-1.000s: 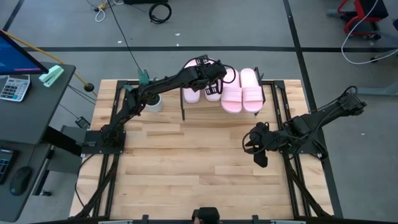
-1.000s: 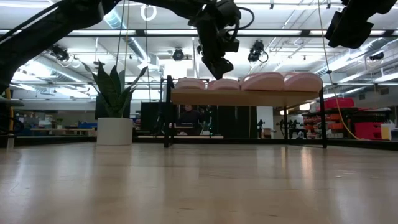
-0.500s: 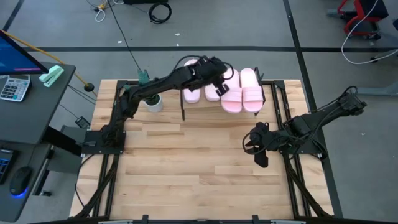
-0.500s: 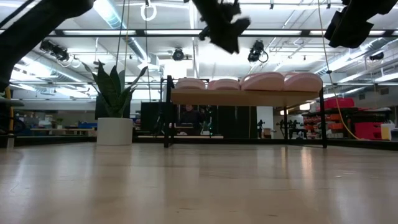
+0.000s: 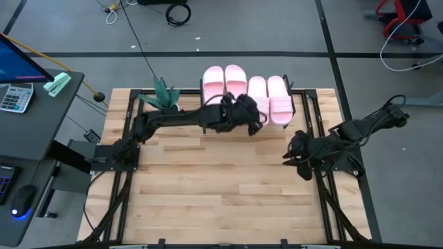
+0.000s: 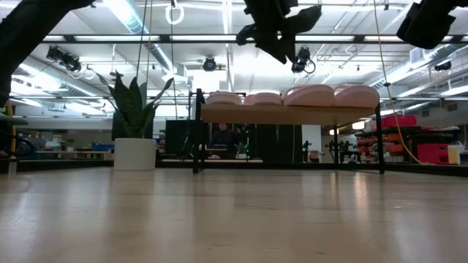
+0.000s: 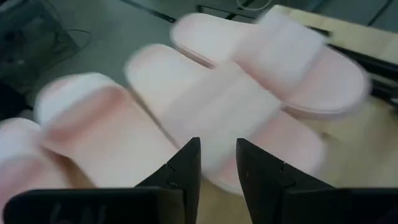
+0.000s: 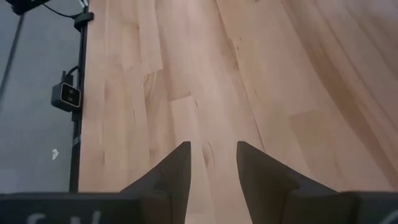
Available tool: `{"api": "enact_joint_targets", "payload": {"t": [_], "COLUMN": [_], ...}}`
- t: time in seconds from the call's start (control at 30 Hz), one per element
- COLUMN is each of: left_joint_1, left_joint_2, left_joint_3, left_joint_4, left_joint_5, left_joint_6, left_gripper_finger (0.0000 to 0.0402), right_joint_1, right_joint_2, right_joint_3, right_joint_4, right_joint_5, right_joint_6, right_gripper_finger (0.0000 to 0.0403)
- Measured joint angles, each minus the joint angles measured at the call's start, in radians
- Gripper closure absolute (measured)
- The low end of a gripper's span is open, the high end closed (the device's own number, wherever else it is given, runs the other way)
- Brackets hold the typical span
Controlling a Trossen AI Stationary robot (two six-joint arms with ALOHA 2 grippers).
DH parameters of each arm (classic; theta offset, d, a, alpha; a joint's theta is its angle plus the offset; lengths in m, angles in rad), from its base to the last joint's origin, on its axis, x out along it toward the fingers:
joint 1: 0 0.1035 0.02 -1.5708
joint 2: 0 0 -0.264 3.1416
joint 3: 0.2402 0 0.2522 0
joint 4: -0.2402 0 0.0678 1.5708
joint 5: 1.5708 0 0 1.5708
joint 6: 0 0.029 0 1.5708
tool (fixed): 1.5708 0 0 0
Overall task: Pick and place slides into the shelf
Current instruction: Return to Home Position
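Pale wood planks form the table (image 5: pixel 208 194), and most of its near and middle surface lies bare, with black frame rails along its left and right edges. At the far edge stands the shelf (image 6: pixel 292 114), a low rack with a light plank top on thin black legs. Under it the space is open, and the low view looks straight through to the room behind. All four pink slides (image 5: pixel 235 79) lie side by side on the plank. In the high view the two on the left sit a little farther back than the two on the right.

A potted plant (image 6: pixel 135 120) stands near the shelf's left end, apart from it. The left gripper (image 7: pixel 214 163) hangs in the air just in front of the shelf's middle, above plank height. Its jaws are slightly parted and hold nothing. The slides ahead of it are blurred in its wrist view, so their edges are hard to trace. In the low view this arm is cut off by the top of the frame.

The right gripper (image 8: pixel 211 163) waits over bare table near the right rail, well apart from the shelf. Its jaws are likewise slightly parted and empty.
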Motion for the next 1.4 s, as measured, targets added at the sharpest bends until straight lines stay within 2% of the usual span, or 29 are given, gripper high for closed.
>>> {"api": "enact_joint_targets", "payload": {"t": [0.13,0.33,0.5,0.67,0.87,0.97,1.07,1.17,1.27,1.4], "left_joint_1": [-0.065,-0.143,-0.213,-0.309,-0.432,-0.460,-0.457,-0.435,-0.394,-0.321], "left_joint_2": [0.000,0.000,0.000,-0.006,-0.006,-0.008,-0.006,-0.006,-0.006,-0.012], "left_joint_3": [-0.051,-0.076,-0.074,-0.074,-0.074,-0.093,-0.158,-0.251,-0.355,-0.497], "left_joint_4": [0.057,0.051,0.015,-0.147,-0.461,-0.511,-0.403,-0.157,0.169,0.707], "left_joint_5": [0.003,-0.030,-0.079,-0.131,-0.285,-0.342,-0.352,-0.303,-0.179,0.039], "left_joint_6": [-0.026,-0.223,-0.384,-0.625,-0.977,-1.076,-1.038,-0.857,-0.565,-0.238], "left_gripper_finger": [0.0312,0.0345,0.0364,0.0378,0.0395,0.0397,0.0398,0.0398,0.0399,0.0400], "right_joint_1": [0.000,0.000,0.000,0.000,0.000,0.000,-0.001,-0.001,-0.001,-0.006], "right_joint_2": [-0.065,-0.134,-0.187,-0.226,-0.237,-0.235,-0.234,-0.230,-0.222,-0.202], "right_joint_3": [0.000,0.000,0.000,0.000,0.000,0.000,0.000,0.000,0.000,0.000], "right_joint_4": [-0.077,-0.189,-0.209,-0.210,-0.210,-0.210,-0.210,-0.210,-0.210,-0.210], "right_joint_5": [0.007,0.049,0.134,0.165,0.168,0.181,0.182,0.182,0.183,0.185], "right_joint_6": [-0.027,-0.076,-0.110,-0.172,-0.194,-0.184,-0.161,-0.112,-0.065,-0.009], "right_gripper_finger": [0.0268,0.0268,0.0268,0.0268,0.0268,0.0268,0.0268,0.0268,0.0268,0.0268]}}
